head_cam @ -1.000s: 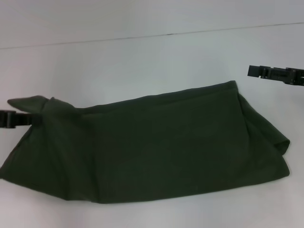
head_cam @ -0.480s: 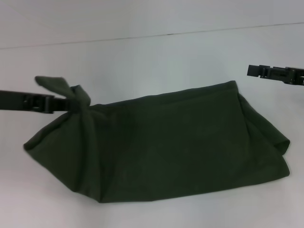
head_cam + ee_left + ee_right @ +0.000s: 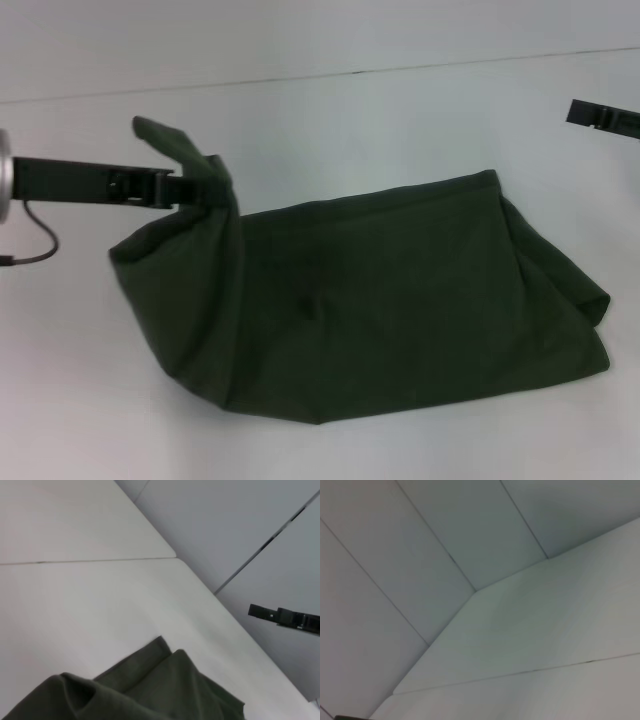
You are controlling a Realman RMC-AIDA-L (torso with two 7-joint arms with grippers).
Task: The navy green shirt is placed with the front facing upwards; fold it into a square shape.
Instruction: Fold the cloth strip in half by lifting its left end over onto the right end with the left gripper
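Head view first: the navy green shirt [image 3: 400, 310] lies across the middle of the white table [image 3: 330, 120], a long folded band running from about 9 o'clock to 3 o'clock. Only plain green cloth is on show; no lettering, label or print can be read anywhere on it. At 9 o'clock the left gripper [image 3: 205, 188] comes in level from the edge of the picture, clamped on a bunched end of the shirt, and that end is lifted off the table with a flap of cloth poking up toward 11 o'clock. A thin dark cable [image 3: 35, 235] loops below the left arm. Out at 2 o'clock the right gripper [image 3: 600, 115] sits at the picture's edge, well apart from the cloth; whether its fingers are parted or closed, I cannot tell.

Left wrist view now: gathered green folds of the shirt [image 3: 150, 690] fill the near part of the picture, with bare table [image 3: 100, 595] beyond them. This view adds something the head view lacks: a grey panelled wall [image 3: 240, 525] behind the table, and the right gripper [image 3: 285, 617] seen far off in front of it.

Right wrist view: only table [image 3: 545, 630] and wall panels [image 3: 420, 535], no shirt and no fingers.
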